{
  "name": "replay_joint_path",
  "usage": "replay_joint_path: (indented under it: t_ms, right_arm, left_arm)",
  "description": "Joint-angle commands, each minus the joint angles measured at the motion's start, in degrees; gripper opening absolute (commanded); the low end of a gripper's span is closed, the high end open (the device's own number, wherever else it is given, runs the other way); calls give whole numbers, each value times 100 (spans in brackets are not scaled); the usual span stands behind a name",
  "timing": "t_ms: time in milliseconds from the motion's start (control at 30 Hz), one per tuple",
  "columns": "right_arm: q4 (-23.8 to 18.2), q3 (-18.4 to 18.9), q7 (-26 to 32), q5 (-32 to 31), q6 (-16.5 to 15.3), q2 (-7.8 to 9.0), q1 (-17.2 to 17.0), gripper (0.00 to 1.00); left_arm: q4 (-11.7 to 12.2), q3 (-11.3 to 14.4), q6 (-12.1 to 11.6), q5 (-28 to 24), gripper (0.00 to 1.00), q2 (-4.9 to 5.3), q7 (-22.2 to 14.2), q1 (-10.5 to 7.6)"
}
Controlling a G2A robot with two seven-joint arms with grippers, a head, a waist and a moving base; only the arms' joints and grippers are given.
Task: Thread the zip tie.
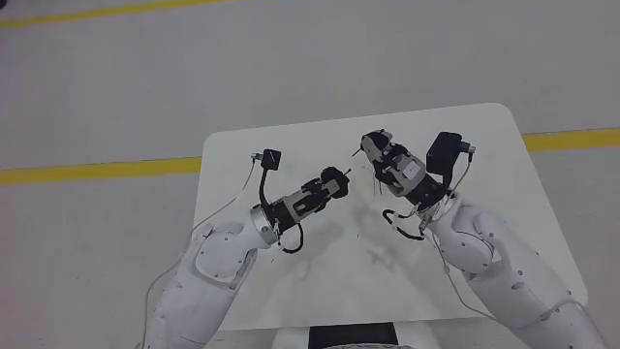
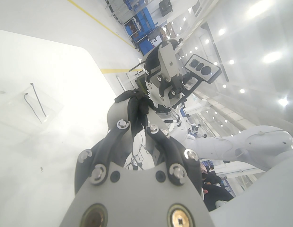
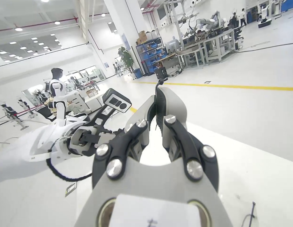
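- The tip of the left gripper (image 1: pixel 337 179) is covered in its own wrist view by a crumpled black cloth-like strap (image 2: pixel 137 105). Its jaws are together, but whether the strap is gripped cannot be told.
- The right gripper (image 3: pixel 159 100) has its jaws pressed together on the held zip tie (image 2: pixel 135 67). Most of the tie is hidden between the pads. In the left wrist view a thin dark length sticks out to one side, and in the right wrist view a short end shows past the tip.
- Which end of the tie pokes out is too small to make out.
- The two grippers are raised over the middle of the table (image 1: pixel 484 155), tips facing each other, near but apart.
- Zip ties, counted: three in all, one in the right gripper and two lying free.
- The two loose zip ties (image 2: pixel 38 100) lie side by side on a clear plastic sheet (image 2: pixel 53 106) on the table (one straight, one hooked at its end), well apart from both grippers.
- One dark speck (image 2: pixel 41 169) lies on the table nearer the left gripper. What it is cannot be made out.
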Motion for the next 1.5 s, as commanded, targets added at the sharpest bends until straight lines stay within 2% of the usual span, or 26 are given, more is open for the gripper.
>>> replay_joint_path:
  t_ms: [0, 167, 333, 533, 833, 1233, 1467]
  right_arm:
    - [0, 0, 0, 0, 0, 0, 0, 0]
    - [-16, 16, -24, -38, 29, -1, -5, 0]
    - [-259, 121, -511, -342, 191, -7, -391, 0]
    - [-402, 99, -517, -385, 104, -21, -643, 0]
    - [-432, -58, -687, -303, 283, -106, -706, 0]
    - [-436, -45, -775, -316, 286, -124, -723, 0]
    - [-347, 10, -827, -495, 157, -140, -781, 0]
  left_arm:
    - [0, 0, 0, 0, 0, 0, 0, 0]
    - [0, 0, 0, 0, 0, 0, 0, 0]
    - [0, 0, 0, 0, 0, 0, 0, 0]
    - [0, 0, 0, 0, 0, 0, 0, 0]
    - [0, 0, 0, 0, 0, 0, 0, 0]
    - [0, 0, 0, 0, 0, 0, 0, 0]
    - [0, 0, 0, 0, 0, 0, 0, 0]
